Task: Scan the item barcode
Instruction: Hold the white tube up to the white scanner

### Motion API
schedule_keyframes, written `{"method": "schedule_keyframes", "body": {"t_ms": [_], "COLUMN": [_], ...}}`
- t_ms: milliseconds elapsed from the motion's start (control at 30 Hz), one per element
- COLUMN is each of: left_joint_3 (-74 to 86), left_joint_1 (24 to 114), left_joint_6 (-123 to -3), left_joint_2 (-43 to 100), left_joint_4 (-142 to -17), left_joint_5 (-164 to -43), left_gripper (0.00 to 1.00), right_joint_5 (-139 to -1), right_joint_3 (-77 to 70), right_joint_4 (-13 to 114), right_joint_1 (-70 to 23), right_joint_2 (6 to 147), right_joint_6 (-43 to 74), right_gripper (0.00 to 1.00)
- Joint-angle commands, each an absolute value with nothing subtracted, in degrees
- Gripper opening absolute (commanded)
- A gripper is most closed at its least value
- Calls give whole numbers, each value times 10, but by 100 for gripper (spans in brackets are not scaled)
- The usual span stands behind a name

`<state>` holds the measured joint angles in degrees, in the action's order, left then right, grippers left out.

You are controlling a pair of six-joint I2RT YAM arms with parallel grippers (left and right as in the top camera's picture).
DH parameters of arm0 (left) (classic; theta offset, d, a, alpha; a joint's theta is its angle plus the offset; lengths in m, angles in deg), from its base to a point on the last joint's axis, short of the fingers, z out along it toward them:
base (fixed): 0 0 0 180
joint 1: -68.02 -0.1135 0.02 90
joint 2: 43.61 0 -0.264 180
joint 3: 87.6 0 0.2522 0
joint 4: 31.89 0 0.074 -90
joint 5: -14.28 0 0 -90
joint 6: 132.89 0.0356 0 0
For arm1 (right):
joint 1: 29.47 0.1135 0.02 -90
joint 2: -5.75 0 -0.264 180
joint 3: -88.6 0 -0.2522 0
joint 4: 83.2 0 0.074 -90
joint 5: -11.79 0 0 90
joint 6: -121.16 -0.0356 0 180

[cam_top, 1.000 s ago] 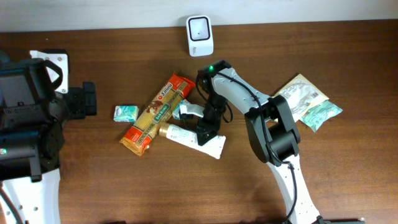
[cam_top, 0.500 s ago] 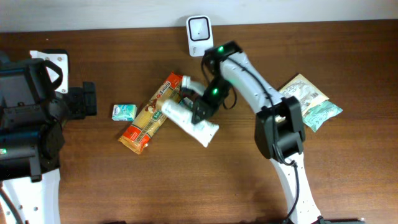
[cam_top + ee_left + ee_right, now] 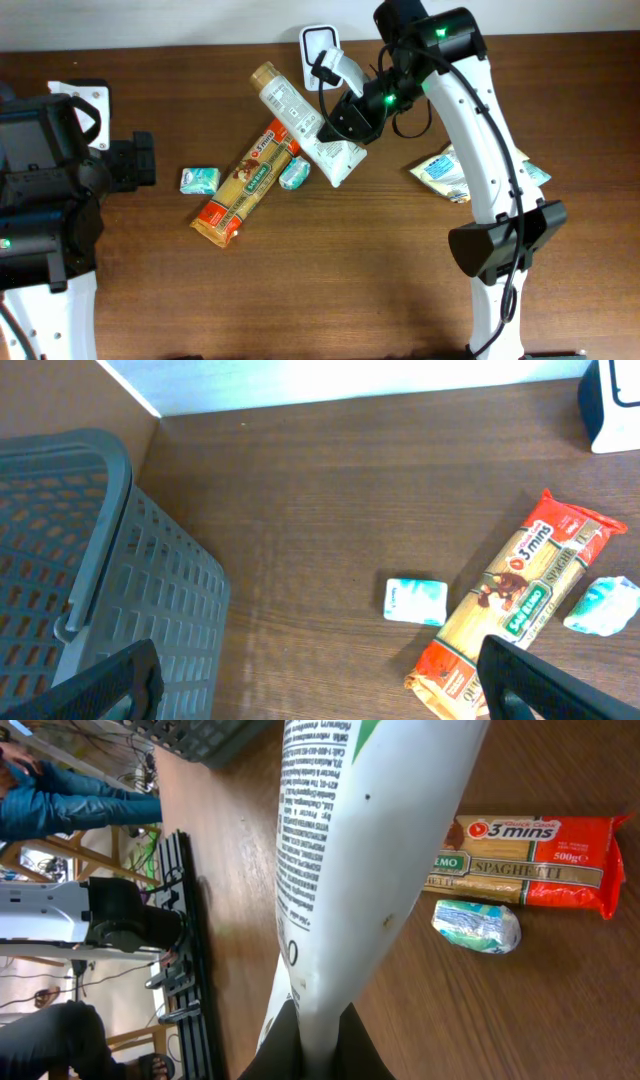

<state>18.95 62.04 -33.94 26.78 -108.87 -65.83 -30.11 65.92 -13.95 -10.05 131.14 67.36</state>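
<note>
Right tool (image 3: pixel 348 118) is pinching the white tube (image 3: pixel 296 112) near its flat end. A second ago the tube lay beside the pasta packet (image 3: pixel 248 178) on the tabletop (image 3: pixel 300 290); it is now held aloft just beside the scanner (image 3: pixel 316 42), so presentation for scanning appears under way. Left tool (image 3: pixel 320 695) idle, fingers spread. Barcode visible on the tube near its cap; scanner partly hidden behind the arm (image 3: pixel 480 110)

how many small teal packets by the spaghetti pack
2: one teal packet left of the spaghetti pack, another right of it; the right arm may hide others.
</note>
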Motion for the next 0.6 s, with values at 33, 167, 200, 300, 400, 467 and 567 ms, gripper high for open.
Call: {"method": "schedule_keyframes", "body": {"t_ms": [33, 167, 200, 300, 400, 467, 567], "left_joint_3": [192, 192, 192, 192, 192, 192, 192], "left_joint_1": [618, 618, 618, 618, 618, 618, 618], "left_joint_6": [-347, -347, -347, -347, -347, -347, -347], "left_joint_2": [266, 266, 266, 266, 266, 266, 266], "left_joint_4": [-1088, -1088, -1088, -1088, -1088, -1088, -1088], "left_joint_5": [-658, -658, -658, -658, -658, -658, -658], "left_gripper": [99, 99, 99, 99, 99, 99, 99], "right_joint_5": [-397, -685, -733, -839, -939, -973, -1047], "right_joint_3": [677, 677, 677, 673, 670, 670, 670], "right_joint_4": [-97, 49, 84, 194, 311, 362, 454], "right_joint_1": [-99, -92, -91, -91, -91, -89, -84], "right_joint_2": [1281, 1284, 1288, 1311, 1350, 1373, 1426], "right_joint_6": [612, 489, 480, 480, 537, 585, 677], "right_gripper": [4, 4, 4, 4, 4, 4, 4]}}
